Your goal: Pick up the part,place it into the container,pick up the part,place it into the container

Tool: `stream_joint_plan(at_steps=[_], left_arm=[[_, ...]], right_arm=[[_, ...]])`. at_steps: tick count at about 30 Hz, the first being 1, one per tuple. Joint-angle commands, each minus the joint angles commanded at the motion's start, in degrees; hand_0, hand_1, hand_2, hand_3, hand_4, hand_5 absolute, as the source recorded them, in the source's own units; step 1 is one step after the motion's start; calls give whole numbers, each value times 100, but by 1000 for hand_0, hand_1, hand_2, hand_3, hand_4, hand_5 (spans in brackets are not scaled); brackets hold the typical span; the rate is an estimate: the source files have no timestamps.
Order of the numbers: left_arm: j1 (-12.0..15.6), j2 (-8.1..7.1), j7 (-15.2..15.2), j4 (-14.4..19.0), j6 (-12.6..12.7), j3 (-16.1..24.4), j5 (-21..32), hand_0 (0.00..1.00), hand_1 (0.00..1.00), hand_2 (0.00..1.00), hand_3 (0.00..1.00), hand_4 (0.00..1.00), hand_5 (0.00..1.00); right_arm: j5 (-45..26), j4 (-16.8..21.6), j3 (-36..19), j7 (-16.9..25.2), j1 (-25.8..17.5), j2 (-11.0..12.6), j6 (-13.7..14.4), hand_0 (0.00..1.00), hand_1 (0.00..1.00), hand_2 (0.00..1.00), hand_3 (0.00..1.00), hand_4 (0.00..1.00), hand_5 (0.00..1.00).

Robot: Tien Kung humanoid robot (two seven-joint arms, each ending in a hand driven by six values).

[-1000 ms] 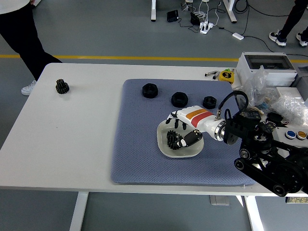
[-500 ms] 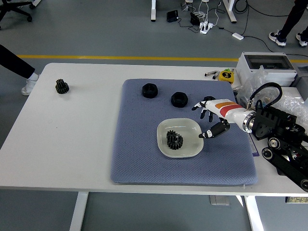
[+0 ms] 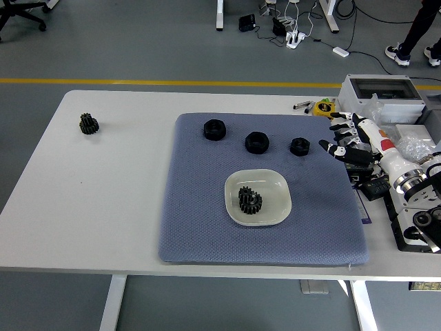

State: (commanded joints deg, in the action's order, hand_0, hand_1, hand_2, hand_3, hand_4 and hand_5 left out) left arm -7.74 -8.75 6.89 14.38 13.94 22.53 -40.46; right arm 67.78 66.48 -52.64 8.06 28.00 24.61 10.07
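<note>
Two black gears lie inside the white dish (image 3: 274, 181), which sits on the blue-grey mat (image 3: 200, 221) near its middle, so two parts look already placed in the container. The right hand (image 3: 350, 141) hangs above the right edge of the mat, well apart from the dish; its fingers (image 3: 339, 127) are spread and it holds nothing. The left arm does not show at all.

On the far part of the mat three black nuts wait in a row: the left nut (image 3: 214, 129), the middle nut (image 3: 256, 142) and the small nut (image 3: 299, 145), the last one nearest to the hand. A third gear (image 3: 88, 123) stands alone on the bare white table (image 3: 103, 207), far to the left (probably out of easy reach for the right arm).

My judgement: the first place is done and so is the second. The next move calls for drawing the empty hand back to the right, away from the mat, leaving the nuts where they are.
</note>
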Motion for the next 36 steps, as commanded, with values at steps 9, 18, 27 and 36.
stream_joint_plan(at_steps=[9, 18, 27, 36], left_arm=[[-35, 11, -7, -7, -2, 6, -24, 633, 620, 608, 553, 593, 504], [-79, 23, -8, -15, -2, 16, -44, 633, 620, 608, 554, 593, 506], [-101, 23, -15, -18, 0, 13, -36, 632, 619, 608, 555, 594, 506], [-109, 23, -2, -21, -9, 41, -105, 631, 617, 608, 555, 594, 505]], right_arm=[[-2123, 103, -760, 688, -823, -352, -1264, 793, 817, 863, 865, 998, 942], [-2398, 442, -1149, 925, -1253, -563, -450, 827, 836, 867, 867, 998, 971], [-1968, 513, -1618, 1071, -1649, -797, 67, 830, 822, 849, 858, 998, 979], [-1596, 598, -2071, 991, -2039, -1034, 69, 834, 818, 842, 855, 998, 975]])
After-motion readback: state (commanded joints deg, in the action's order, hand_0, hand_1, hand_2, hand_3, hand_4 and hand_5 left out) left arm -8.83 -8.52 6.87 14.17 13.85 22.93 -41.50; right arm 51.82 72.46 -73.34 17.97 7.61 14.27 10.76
